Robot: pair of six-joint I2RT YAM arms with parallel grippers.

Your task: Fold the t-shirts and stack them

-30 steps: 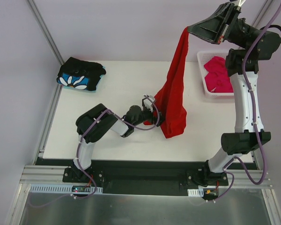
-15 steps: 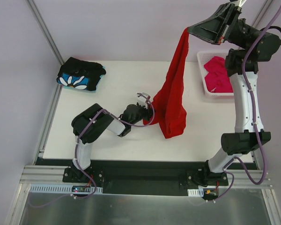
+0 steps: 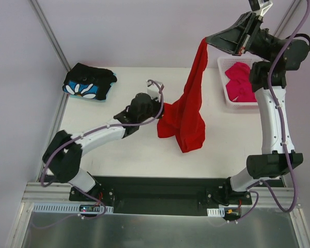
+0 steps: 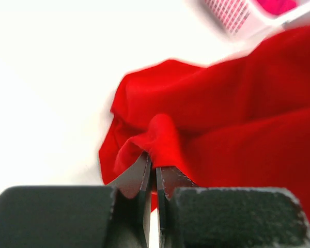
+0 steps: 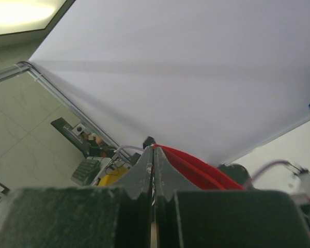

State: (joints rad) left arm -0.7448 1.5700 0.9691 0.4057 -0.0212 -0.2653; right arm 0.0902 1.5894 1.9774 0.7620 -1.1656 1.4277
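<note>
- Red t-shirt point(image 3: 190, 111), plain, bright, soft cloth, top external view: it hangs in a long drape from the right gripper point(image 3: 207, 39), which is raised high at the far right. Its lower end rests bunched on the white table point(image 3: 119, 150), about mid-surface.
- Same view: the left gripper point(image 3: 161, 107) meets the garment's lower left edge, which is pulled sideways toward it.
- Same view, count: 3 t-shirts.
  - 1 red, in hand.
  - 1 black t-shirt with blue-and-white flower print point(image 3: 88, 83), lying compact at the table's far left corner.
  - 1 magenta-pink t-shirt point(image 3: 238, 82), crumpled inside 1 white plastic lattice basket point(image 3: 221, 77) at the far right.
  - 2 grippers are also in view.
- Left wrist view: the fingers are pinched tight on a small fold of the red t-shirt, with only cloth between them. The basket corner shows at the top right, blurred.
- Right wrist view: the fingers are pressed together, and red cloth emerges just behind the tips. This is the grip on the garment's upper end.
- Judgement, step in hand: the red t-shirt is being opened out ahead of folding. The black one looks finished and the magenta-pink one not yet begun.
- Judgement, next move: the 2 grips need to draw apart until the cloth spreads, then lower it flat onto bare table. Whether the left grip holds hem or sleeve cannot be told, so a re-grasp may be required.
</note>
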